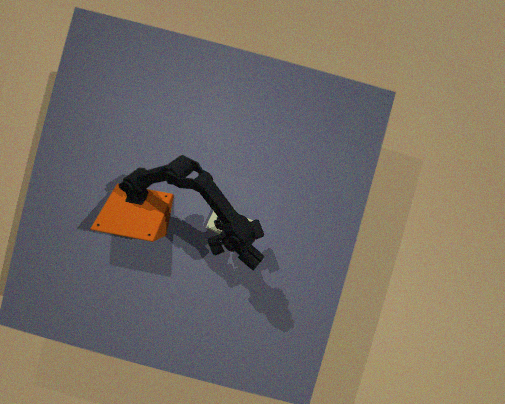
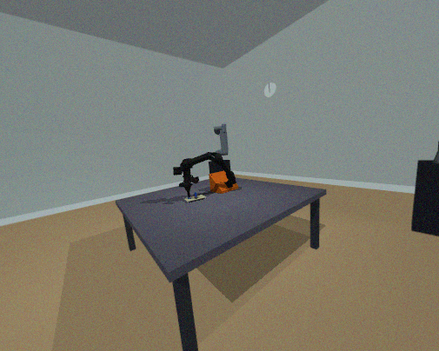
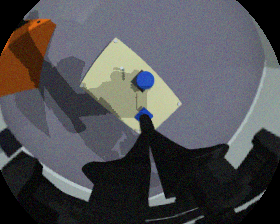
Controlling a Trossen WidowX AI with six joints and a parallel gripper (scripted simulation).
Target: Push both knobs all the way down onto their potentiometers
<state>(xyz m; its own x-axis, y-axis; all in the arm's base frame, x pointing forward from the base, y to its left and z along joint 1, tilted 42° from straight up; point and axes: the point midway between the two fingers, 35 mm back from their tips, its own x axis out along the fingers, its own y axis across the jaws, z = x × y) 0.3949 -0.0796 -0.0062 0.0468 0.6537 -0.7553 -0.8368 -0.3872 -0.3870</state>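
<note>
The pale yellow circuit board (image 3: 103,70) (image 2: 201,196) stands on the table; in the top view the arm covers most of it. One round blue knob (image 3: 145,80) (image 2: 196,195) stands on a dark potentiometer near the board's middle. A second blue part (image 3: 140,114), at the board's near corner in the wrist view, lies under my fingertips and is mostly hidden by them. My gripper (image 3: 147,129) (image 2: 189,196) is shut with nothing between the fingers, pointing down, its tips at or just over that second blue part. I cannot tell how far down either knob sits.
The orange base block (image 1: 128,215) (image 2: 218,180) (image 3: 21,60) of the arm stands beside the board. A small light pin-like part (image 3: 122,69) sits on the board left of the round knob. The dark arm (image 1: 218,200) reaches over the board.
</note>
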